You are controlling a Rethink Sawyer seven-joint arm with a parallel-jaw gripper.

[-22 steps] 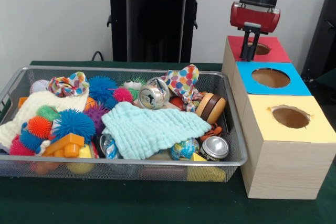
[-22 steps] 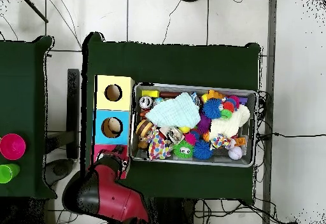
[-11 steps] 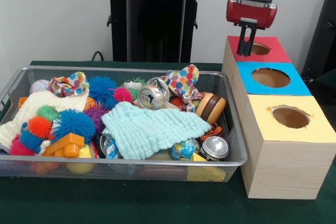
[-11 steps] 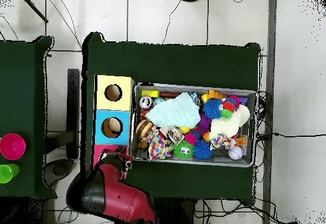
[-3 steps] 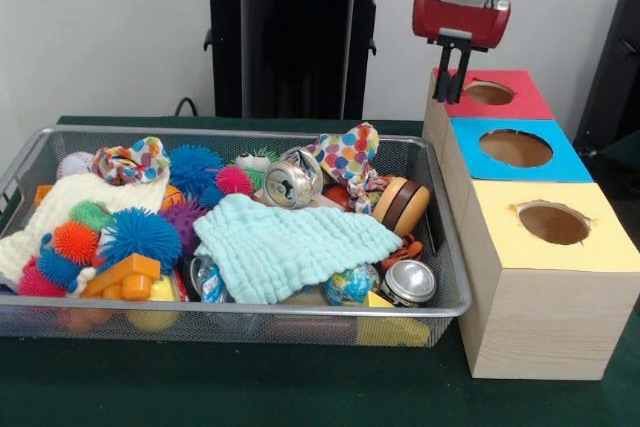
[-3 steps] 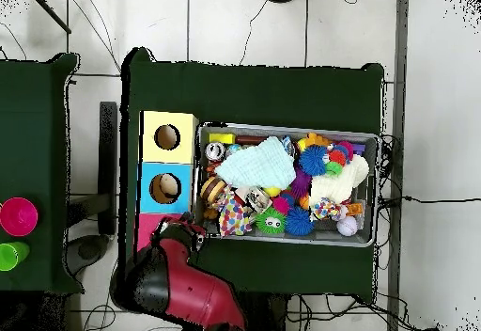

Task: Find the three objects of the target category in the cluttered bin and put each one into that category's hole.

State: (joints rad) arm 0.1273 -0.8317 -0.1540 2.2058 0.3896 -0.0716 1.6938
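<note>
My gripper (image 5: 450, 95) hangs in the air just left of the red box's hole (image 5: 489, 93), closed with nothing between its fingers. In the overhead view the gripper (image 6: 188, 226) is at the corner of the bin nearest the red box (image 6: 147, 224). The wire bin (image 5: 441, 247) is full of clutter. In it lie a crushed can (image 5: 292, 183), an upright can (image 5: 408, 282), an aqua cloth (image 5: 290, 242), a polka-dot cloth (image 5: 345, 155), a cream cloth (image 5: 60, 207) and several spiky balls, among them a blue one (image 5: 140, 235).
Beside the red box stand a blue box (image 5: 515, 148) and a yellow box (image 5: 553, 223), each with a round hole, in a row right of the bin. A pink cup (image 6: 17, 216) and a green cup (image 6: 9, 255) sit on a separate table.
The gripper has risen from the red hole and moved left toward the bin. Nothing in the bin has shifted.
</note>
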